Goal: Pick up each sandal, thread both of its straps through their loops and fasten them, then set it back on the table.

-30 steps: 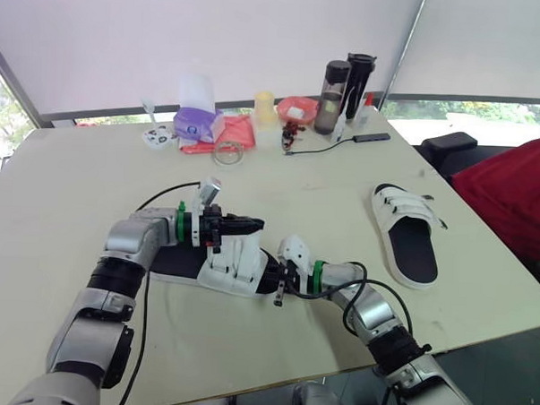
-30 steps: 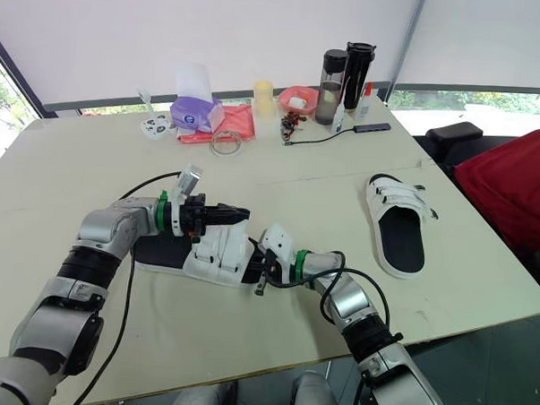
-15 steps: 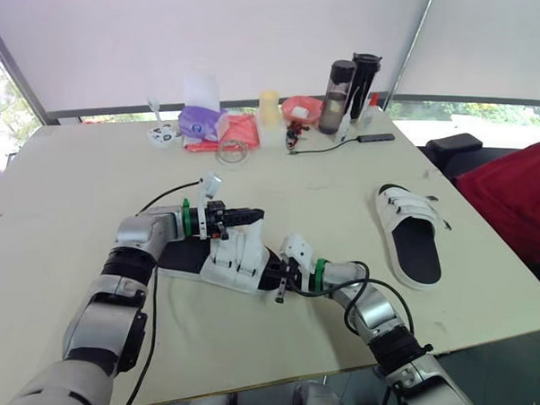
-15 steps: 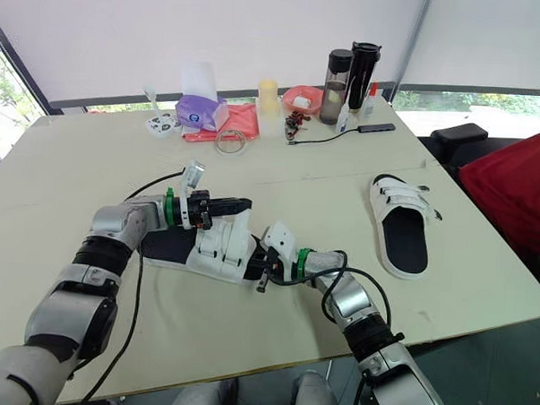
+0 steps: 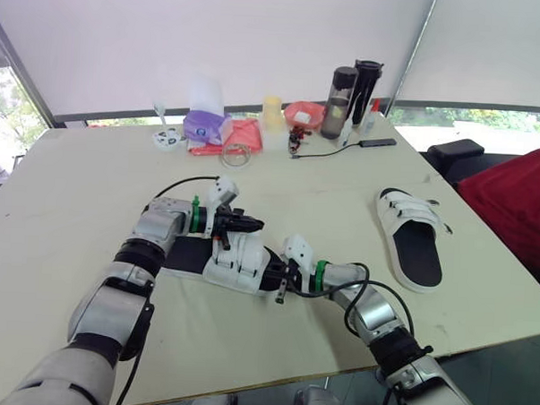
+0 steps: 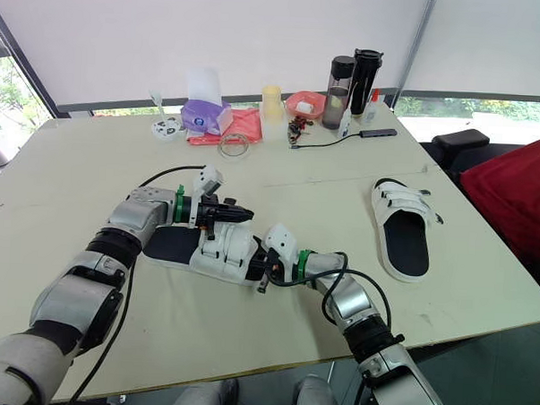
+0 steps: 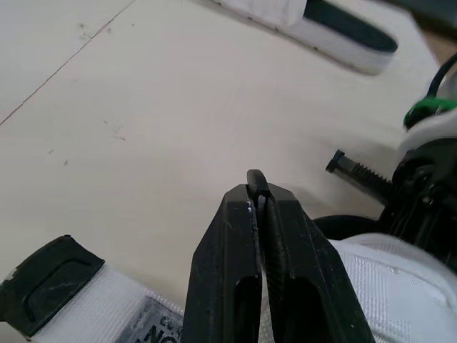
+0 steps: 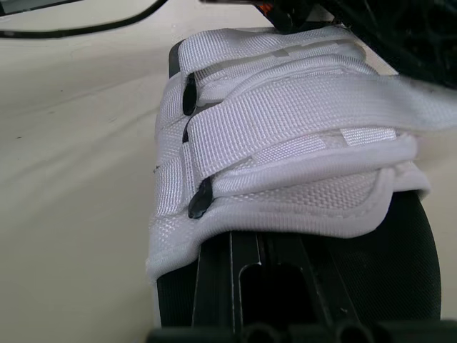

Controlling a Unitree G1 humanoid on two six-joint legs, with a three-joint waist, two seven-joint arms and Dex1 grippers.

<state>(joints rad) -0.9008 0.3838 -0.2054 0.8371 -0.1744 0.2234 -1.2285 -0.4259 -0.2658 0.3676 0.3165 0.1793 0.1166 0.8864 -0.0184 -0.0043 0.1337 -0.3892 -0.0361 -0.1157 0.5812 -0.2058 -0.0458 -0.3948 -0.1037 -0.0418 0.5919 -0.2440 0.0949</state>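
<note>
At table (image 5: 83,176) centre, left gripper (image 5: 255,223) pressed together over sandal (image 5: 234,264); right gripper (image 5: 274,276) at toe, state unclear.

Cream table (image 5: 74,176), white roller blinds (image 5: 215,30), daylit window strip (image 5: 471,115), greenery outside

Found one white sandal (image 5: 236,262) with black footbed lying flat on the table (image 5: 73,185), near the front, toe toward the right, two webbing straps (image 8: 285,121) laid across its upper. Found the second sandal (image 5: 410,235) well apart at right, sole down, toe pointing away, straps across.
</note>
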